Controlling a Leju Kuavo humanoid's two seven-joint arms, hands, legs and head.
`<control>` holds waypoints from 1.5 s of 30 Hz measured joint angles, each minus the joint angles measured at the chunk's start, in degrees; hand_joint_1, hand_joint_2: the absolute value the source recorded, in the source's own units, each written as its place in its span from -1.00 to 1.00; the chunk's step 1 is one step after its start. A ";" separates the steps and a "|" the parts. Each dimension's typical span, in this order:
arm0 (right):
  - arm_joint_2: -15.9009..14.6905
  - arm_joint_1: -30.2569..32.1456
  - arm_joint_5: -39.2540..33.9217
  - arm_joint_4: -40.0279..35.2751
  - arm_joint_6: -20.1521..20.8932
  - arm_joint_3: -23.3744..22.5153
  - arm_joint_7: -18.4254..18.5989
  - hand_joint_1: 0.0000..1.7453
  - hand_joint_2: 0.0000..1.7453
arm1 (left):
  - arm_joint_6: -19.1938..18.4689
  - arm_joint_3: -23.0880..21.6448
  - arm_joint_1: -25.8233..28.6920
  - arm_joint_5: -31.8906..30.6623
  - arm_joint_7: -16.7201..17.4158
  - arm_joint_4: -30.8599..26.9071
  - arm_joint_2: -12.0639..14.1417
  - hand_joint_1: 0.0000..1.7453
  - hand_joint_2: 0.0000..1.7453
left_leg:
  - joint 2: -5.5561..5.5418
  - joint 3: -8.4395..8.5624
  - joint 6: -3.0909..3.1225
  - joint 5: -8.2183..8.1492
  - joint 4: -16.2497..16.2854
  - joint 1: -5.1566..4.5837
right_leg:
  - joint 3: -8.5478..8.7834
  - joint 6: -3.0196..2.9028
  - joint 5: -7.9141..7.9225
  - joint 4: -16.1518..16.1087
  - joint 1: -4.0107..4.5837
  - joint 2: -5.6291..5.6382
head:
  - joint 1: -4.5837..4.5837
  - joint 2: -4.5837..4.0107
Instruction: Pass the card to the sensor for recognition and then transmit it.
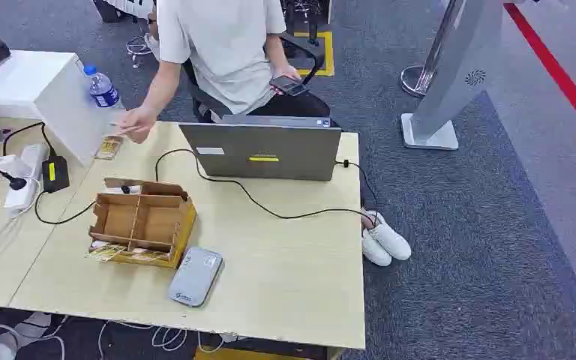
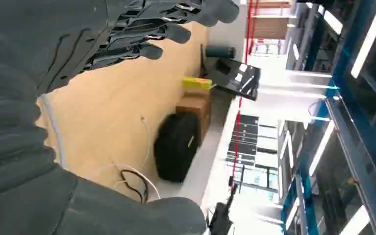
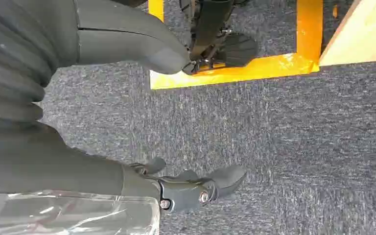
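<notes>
Cards point(image 1: 109, 253) lie in the cardboard tray point(image 1: 144, 222) beside the grey sensor point(image 1: 195, 276); both hands, left point(image 2: 142, 34) and right point(image 3: 186, 188), hang empty and spread, so approach squarely.

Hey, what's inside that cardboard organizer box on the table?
The cardboard organizer box has open compartments that look mostly bare. Cards lie along its front edge, nearest the grey card reader. Its walls hide the compartment floors at the near side, so anything lying flat there cannot be seen.
</notes>
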 joint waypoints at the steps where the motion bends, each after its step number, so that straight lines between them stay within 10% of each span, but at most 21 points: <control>1: 0.00 -0.01 0.09 0.00 0.00 0.00 0.02 -1.00 1.00 | 1.06 -1.60 -0.54 -1.62 -0.09 -0.65 0.31 -1.00 -1.00 | 0.00 0.00 0.00 0.01 0.00 0.00 | 0.01 0.00 0.01 0.00 0.00 0.00 | 0.00 0.00; 16: 0.09 -0.36 1.16 0.04 0.13 0.00 1.05 -1.00 1.00 | 8.80 -20.69 -9.82 -24.77 5.18 -1.68 7.62 -1.00 -1.00 | 0.03 0.02 -0.03 0.10 0.01 0.00 | -0.01 -0.04 0.06 0.02 0.00 0.08 | -0.02 0.00; 17: 0.09 -0.36 1.20 0.04 0.20 0.00 1.07 -1.00 1.00 | 8.98 -21.80 -10.42 -26.15 5.70 -1.68 8.06 -1.00 1.00 | 0.03 0.02 -0.03 0.10 0.02 0.00 | -0.01 -0.04 0.06 0.02 0.00 0.08 | 0.02 0.00; 45: 0.22 -0.71 1.33 0.22 0.77 0.00 2.43 -1.00 1.00 | -1.86 -57.83 -36.72 -59.49 22.23 13.67 17.49 -1.00 1.00 | 0.06 0.01 -0.07 0.13 0.04 -0.01 | -0.03 -0.02 0.12 0.06 -0.01 0.15 | 0.02 0.00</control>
